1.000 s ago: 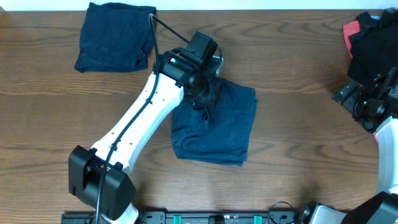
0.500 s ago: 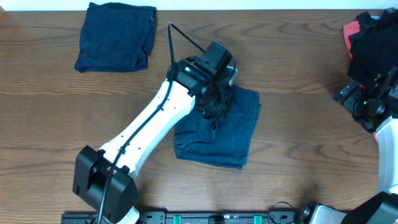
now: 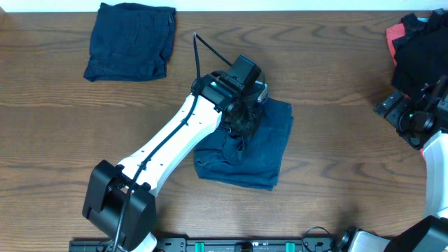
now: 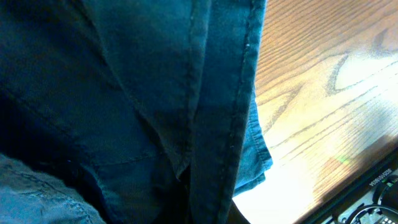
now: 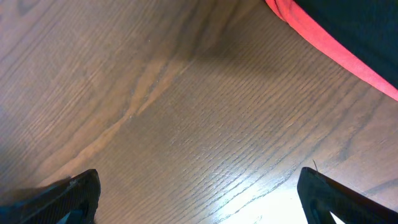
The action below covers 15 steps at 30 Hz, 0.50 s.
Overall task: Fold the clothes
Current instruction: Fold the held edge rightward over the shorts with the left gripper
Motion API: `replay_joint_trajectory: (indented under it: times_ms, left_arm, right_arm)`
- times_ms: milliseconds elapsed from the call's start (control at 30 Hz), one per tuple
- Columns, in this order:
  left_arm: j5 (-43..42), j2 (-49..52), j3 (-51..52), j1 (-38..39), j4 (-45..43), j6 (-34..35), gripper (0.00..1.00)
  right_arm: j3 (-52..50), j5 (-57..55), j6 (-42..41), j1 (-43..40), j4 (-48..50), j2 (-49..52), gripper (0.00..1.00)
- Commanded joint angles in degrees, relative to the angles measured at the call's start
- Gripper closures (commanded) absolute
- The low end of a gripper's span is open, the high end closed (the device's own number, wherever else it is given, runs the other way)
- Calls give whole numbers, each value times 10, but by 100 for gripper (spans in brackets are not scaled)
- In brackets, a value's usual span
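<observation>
Navy shorts (image 3: 264, 150) lie partly folded and wrinkled at the table's middle. My left gripper (image 3: 245, 120) holds up their upper left part, pinched between its closed fingers. In the left wrist view the navy cloth (image 4: 124, 93) fills about the left two thirds of the frame, with a seamed edge hanging close to the lens; the fingers are hidden. A second navy pair (image 3: 129, 50) lies folded into a squarish bundle at the far left. My right gripper (image 5: 199, 199) is open and empty over bare wood at the right edge (image 3: 411, 117).
A pile of black and red clothing (image 3: 418, 38) sits at the far right corner; its red edge shows in the right wrist view (image 5: 323, 46). The wooden table (image 3: 350, 161) shows bare between the shorts and the right arm.
My left arm has moved to the right and taken the upper part of the middle shorts with it. The right arm has not moved.
</observation>
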<state>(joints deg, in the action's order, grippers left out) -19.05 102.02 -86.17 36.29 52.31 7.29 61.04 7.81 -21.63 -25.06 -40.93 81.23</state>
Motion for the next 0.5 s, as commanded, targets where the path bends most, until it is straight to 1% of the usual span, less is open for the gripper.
replay_joint_trajectory:
  times_ms: [0, 267, 467]
  left_arm:
    - [-25, 9, 15, 2, -8, -1, 94]
    - [-54, 9, 35, 4, -50, 4, 94]
    - [-58, 9, 56, 5, -77, 6, 94]
  right_arm:
    - [7, -5, 9, -4, 0, 3, 1]
    - [7, -5, 9, -4, 0, 3, 1]
    - [7, -5, 9, -4, 0, 3, 1]
